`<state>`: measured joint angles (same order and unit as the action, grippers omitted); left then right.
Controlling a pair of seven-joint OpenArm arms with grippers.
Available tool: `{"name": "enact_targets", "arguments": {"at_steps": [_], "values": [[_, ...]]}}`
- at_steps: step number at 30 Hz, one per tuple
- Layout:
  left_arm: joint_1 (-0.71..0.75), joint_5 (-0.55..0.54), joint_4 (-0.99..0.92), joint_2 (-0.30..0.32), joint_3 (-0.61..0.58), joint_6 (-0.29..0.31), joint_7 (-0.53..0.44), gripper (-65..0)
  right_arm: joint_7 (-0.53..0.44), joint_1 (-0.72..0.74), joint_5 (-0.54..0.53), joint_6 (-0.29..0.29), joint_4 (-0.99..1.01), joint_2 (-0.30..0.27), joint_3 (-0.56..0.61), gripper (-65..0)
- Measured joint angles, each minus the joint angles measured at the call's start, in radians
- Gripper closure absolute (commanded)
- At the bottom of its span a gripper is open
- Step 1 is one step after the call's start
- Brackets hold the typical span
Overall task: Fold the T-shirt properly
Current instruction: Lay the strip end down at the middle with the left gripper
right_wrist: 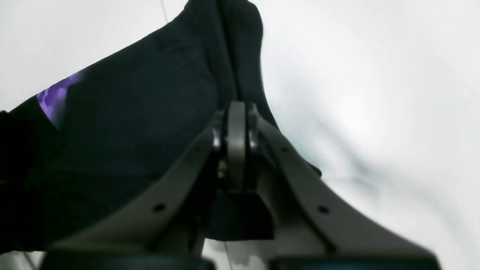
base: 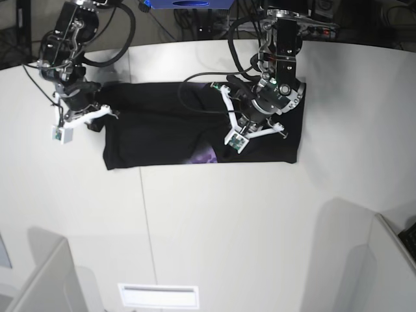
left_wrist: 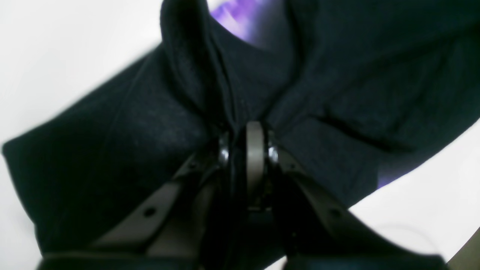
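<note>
The black T-shirt (base: 162, 133) lies spread as a wide, roughly rectangular band across the far half of the white counter (base: 214, 227), its long axis running side to side, its near edge fairly straight and its far edge close to the counter's back rim. A small patch of the purple print (base: 207, 156) peeks out at the near edge around the middle, where the cloth is turned up a little. The right tool (base: 91, 112) sits at the shirt's end toward the base view's left edge; in the right wrist view its jaws are pressed together on a pinched ridge of black fabric (right_wrist: 228, 56) that rises between them, with a sliver of purple showing at the cloth's edge and bare counter off to one side. The left tool (base: 255, 123) is over the other portion of the shirt, toward the base view's right; in the left wrist view its jaws are likewise clamped on a gathered fold of dark cloth (left_wrist: 240, 93), with creases radiating away from the pinch and purple print visible beyond and at the lower edge of the fabric. The left wrist view is somewhat blurred. Black cables (base: 195, 84) trail across the shirt's far edge between the two arms.
</note>
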<state>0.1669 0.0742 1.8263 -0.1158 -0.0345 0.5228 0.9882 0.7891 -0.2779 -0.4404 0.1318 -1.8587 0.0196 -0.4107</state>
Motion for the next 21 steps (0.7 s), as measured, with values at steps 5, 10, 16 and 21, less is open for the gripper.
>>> {"name": "enact_targets", "arguments": {"at_steps": [5,10,16,21], "values": [[-0.001,0.0,0.004,0.0,0.0,0.0,-0.001,0.0,0.0,0.0,0.0,0.0,0.0,0.0,0.0,0.0],[-0.001,0.005,0.06,0.0,0.002,-0.001,0.002,0.0,0.0,0.0,0.0,0.0,0.0,0.0,0.0,0.0],[-0.002,0.005,0.072,0.002,0.007,-0.037,0.001,0.0,0.0,0.0,0.0,0.0,0.0,0.0,0.0,0.0],[-0.004,0.0,0.071,0.002,0.004,-0.076,0.0,0.0,0.0,0.0,0.0,0.0,0.0,0.0,0.0,0.0]]}}
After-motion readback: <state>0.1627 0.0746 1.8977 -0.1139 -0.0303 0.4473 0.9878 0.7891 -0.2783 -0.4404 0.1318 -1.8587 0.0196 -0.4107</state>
